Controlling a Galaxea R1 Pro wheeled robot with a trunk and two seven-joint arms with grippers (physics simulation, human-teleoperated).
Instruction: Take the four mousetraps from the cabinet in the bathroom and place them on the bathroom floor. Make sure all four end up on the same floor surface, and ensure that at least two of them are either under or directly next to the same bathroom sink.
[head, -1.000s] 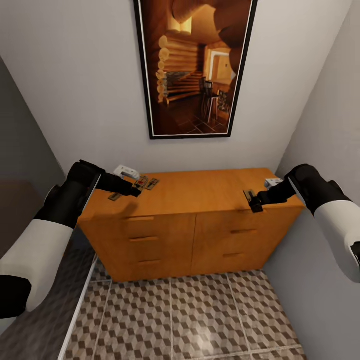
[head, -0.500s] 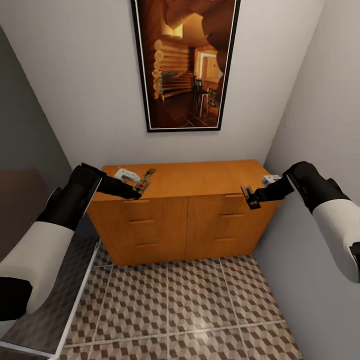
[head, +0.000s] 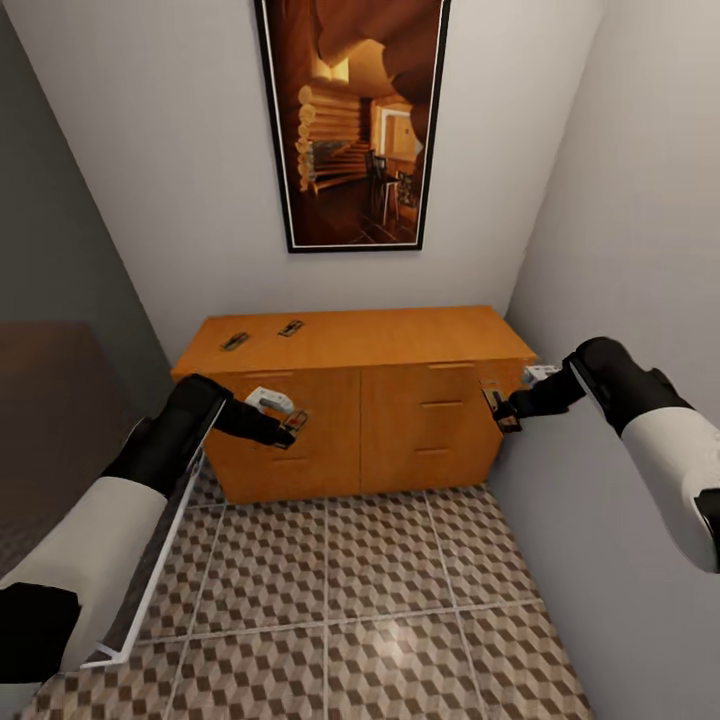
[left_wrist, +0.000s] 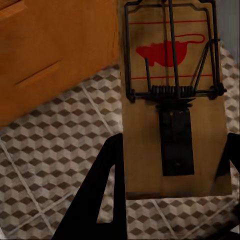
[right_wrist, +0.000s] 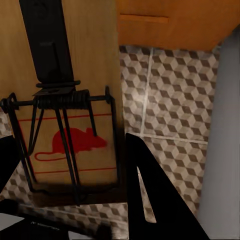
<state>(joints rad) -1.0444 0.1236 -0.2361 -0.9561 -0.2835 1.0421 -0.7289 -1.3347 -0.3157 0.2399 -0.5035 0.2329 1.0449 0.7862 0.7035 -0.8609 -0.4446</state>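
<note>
Each gripper was clamped on a mousetrap, the left gripper (head: 291, 428) and right gripper (head: 497, 406) both held before the drawer fronts of the cabinet (head: 420, 345), above the bathroom floor (head: 380, 590), while two other mousetraps (head: 262, 334) lay on the cabinet's top.

Count of things in the room

Four mousetraps: two (head: 235, 341) (head: 291, 327) on one cabinet (head: 400, 400), one (head: 296, 421) in the left gripper (head: 290, 432), one (head: 490, 392) in the right gripper (head: 503, 412); one framed picture (head: 350, 120).
</note>
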